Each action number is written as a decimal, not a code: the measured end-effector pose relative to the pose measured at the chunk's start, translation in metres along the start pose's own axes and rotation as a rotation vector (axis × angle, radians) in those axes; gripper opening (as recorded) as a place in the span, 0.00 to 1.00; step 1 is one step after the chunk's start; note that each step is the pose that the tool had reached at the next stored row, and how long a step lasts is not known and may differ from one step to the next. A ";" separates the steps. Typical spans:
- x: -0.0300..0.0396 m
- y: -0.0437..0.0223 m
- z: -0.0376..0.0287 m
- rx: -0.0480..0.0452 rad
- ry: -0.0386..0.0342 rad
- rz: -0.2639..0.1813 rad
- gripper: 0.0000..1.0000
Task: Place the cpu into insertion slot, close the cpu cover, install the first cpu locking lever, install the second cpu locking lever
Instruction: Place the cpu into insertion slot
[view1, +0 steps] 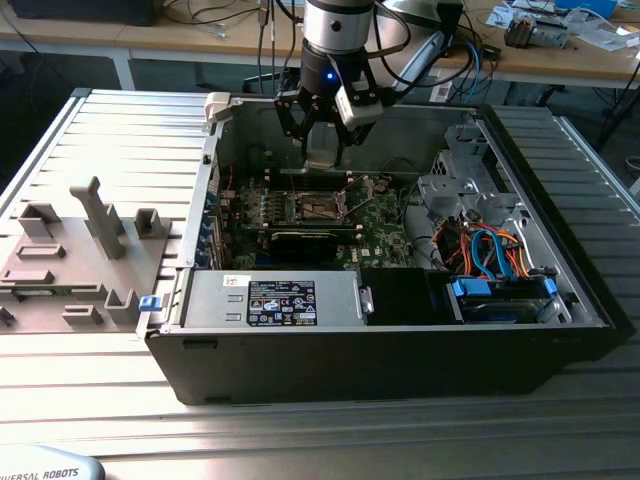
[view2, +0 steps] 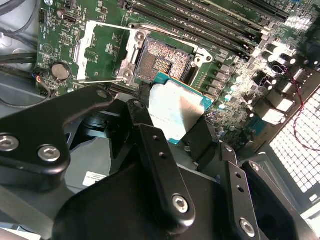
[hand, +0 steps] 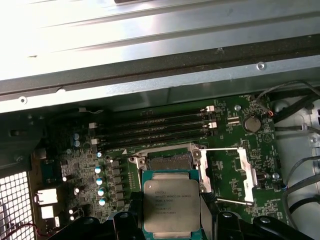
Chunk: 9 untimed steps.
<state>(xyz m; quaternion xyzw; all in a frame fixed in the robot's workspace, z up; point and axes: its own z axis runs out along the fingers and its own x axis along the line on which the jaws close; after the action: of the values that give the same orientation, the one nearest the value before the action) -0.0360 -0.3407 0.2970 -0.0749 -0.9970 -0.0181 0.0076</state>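
Item: cpu (hand: 171, 202), clamped in gripper (hand: 171, 226), hovering just short of insertion slot (hand: 169, 162) (cpu cover (hand: 246, 172) lies open beside it). Handling: square edges to slot, lower flat.

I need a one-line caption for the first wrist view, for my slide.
The hand holds the cpu near the empty insertion slot; the cpu cover stands open beside it.

The end effector (view1: 322, 162) holds the cpu (view1: 322, 148) inside the open computer case (view1: 380, 350), above the insertion slot (view1: 318, 207). A grey tray (view1: 70, 265) lies beside the case.
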 end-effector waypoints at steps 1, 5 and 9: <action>0.0000 0.0000 0.0000 0.0000 -0.0001 0.001 0.54; 0.0000 0.0000 0.0000 -0.0001 -0.0003 0.007 0.54; 0.0000 0.0000 0.0000 -0.0002 -0.0004 0.012 0.54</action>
<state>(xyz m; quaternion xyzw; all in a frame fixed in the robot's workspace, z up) -0.0360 -0.3407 0.2970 -0.0811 -0.9965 -0.0181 0.0075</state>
